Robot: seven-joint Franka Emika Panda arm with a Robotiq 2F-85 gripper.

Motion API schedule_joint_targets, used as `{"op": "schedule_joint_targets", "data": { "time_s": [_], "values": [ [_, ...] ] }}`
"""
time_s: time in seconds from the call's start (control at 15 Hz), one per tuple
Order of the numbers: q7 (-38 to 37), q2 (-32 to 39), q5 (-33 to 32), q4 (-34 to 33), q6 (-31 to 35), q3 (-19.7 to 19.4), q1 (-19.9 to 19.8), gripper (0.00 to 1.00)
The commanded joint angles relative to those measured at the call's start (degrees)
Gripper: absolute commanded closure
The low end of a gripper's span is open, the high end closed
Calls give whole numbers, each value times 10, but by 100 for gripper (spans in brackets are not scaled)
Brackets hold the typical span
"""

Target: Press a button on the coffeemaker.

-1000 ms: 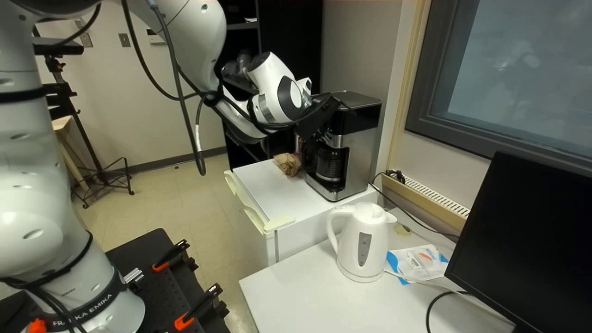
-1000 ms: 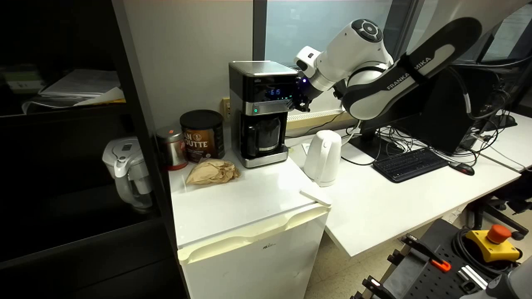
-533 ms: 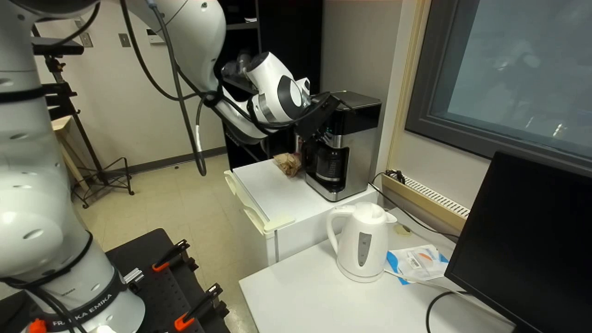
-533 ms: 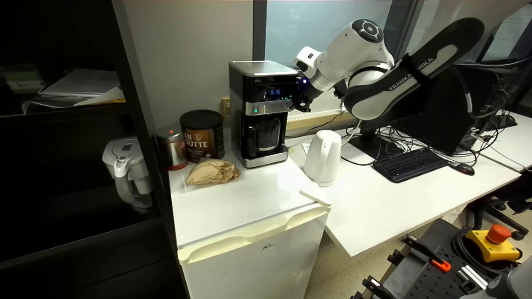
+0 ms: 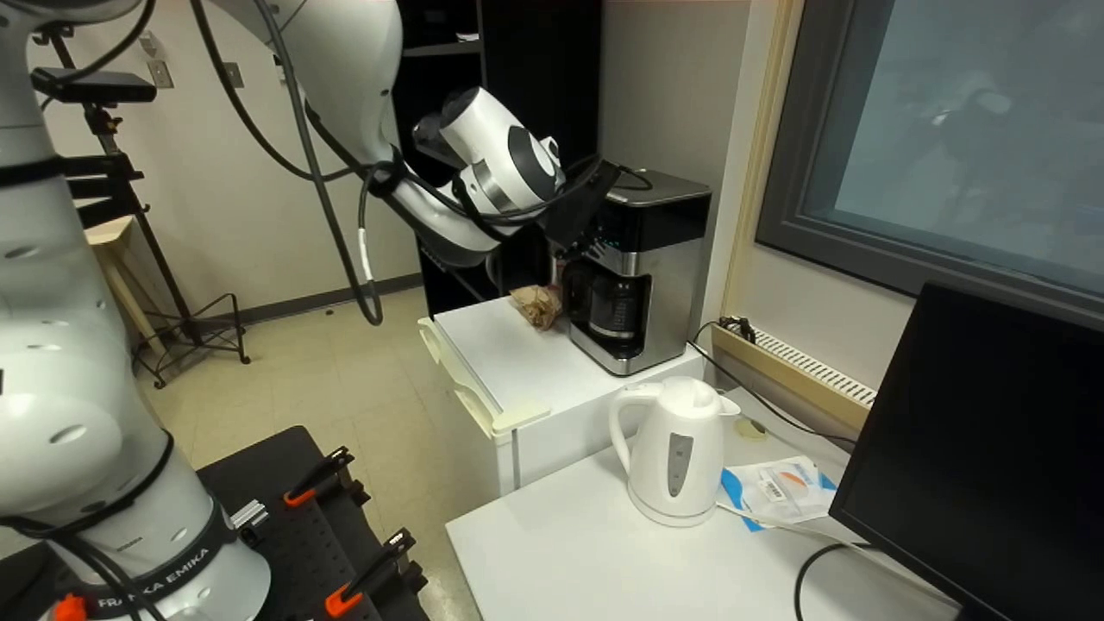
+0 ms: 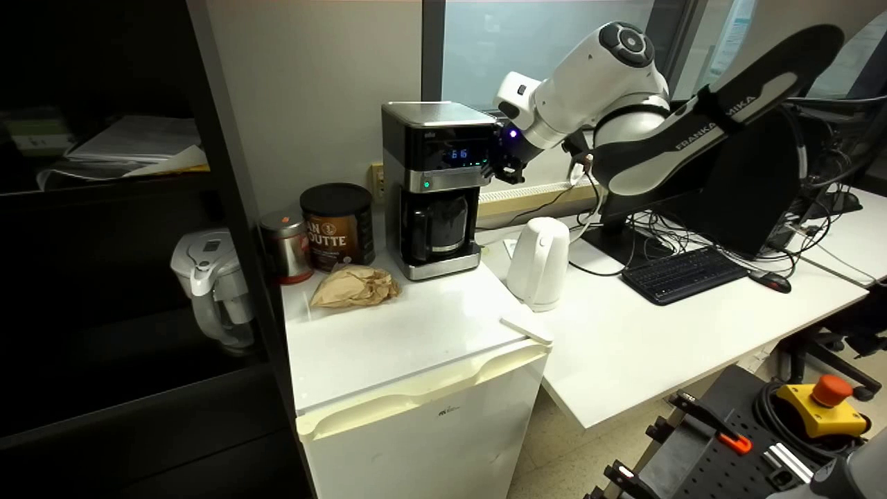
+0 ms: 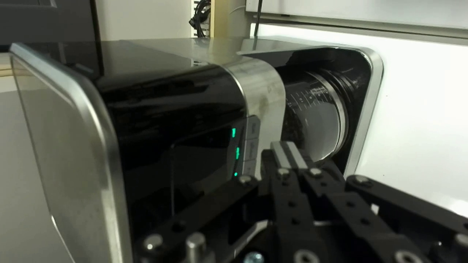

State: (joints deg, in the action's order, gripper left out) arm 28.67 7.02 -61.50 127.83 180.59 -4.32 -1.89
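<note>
The coffeemaker [image 6: 405, 149] is black and silver, with a lit blue display [image 6: 459, 154] and a green light on its silver band. It shows in both exterior views [image 5: 677, 276]. In the wrist view the coffeemaker [image 7: 175, 98] appears turned sideways, with a column of grey buttons [image 7: 252, 146] beside green lights. The dark glass carafe [image 7: 318, 117] sits inside it. My gripper [image 7: 289, 155] is shut, its fingertips together with nothing between them. The tips are just in front of the machine's front, beside the buttons. Whether they touch it I cannot tell.
The coffeemaker stands on a small white fridge [image 6: 388, 346] beside a paper bag [image 6: 355, 285] and a coffee can [image 6: 337, 225]. A white kettle [image 5: 681, 453] stands on the lower desk [image 5: 552, 552], near a monitor [image 5: 983, 448]. A shelf [image 6: 229, 208] rises beside the fridge.
My arm and gripper have drawn back a little from the coffeemaker's front. They held nearly still between the earlier frames. The coffeemaker has not moved and its lights stay on.
</note>
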Motion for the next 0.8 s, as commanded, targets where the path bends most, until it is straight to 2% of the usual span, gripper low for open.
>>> {"op": "schedule_joint_targets", "data": {
  "time_s": [0.0, 0.73],
  "values": [
    [-54, -37, -72, 24, -2, -15, 12, 97],
    [-252, -107, -253, 99, -12, -2, 3, 97]
  ]
}}
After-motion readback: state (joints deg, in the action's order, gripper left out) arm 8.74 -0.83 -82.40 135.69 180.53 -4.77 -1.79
